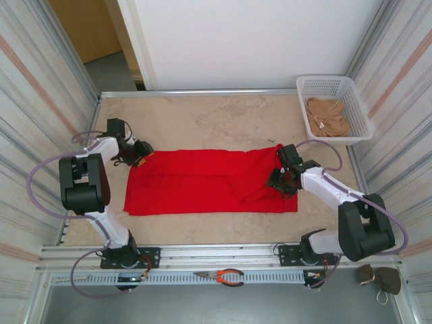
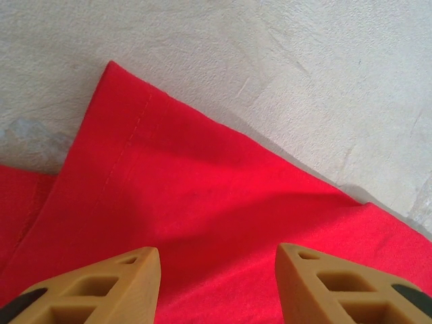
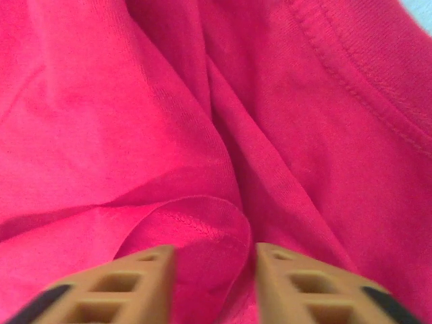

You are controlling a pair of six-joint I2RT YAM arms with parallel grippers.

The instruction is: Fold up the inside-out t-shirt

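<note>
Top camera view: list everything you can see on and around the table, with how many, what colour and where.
bright red cotton t-shirt: one, red, laid out across mid-table between the arms
beige mottled table: one, beige, under the shirt
white plastic lattice basket: one, white, far right corner
tan-beige cloth garment: one, tan, bunched inside the basket
orange-handled pliers: one, orange and dark, on the near rail between the arm bases
dark olive cloth bundle: one, olive, near right corner
left gripper: one, tan fingers, open over the shirt's far left corner
right gripper: one, tan fingers, at the shirt's right end, fabric fold between them
</note>
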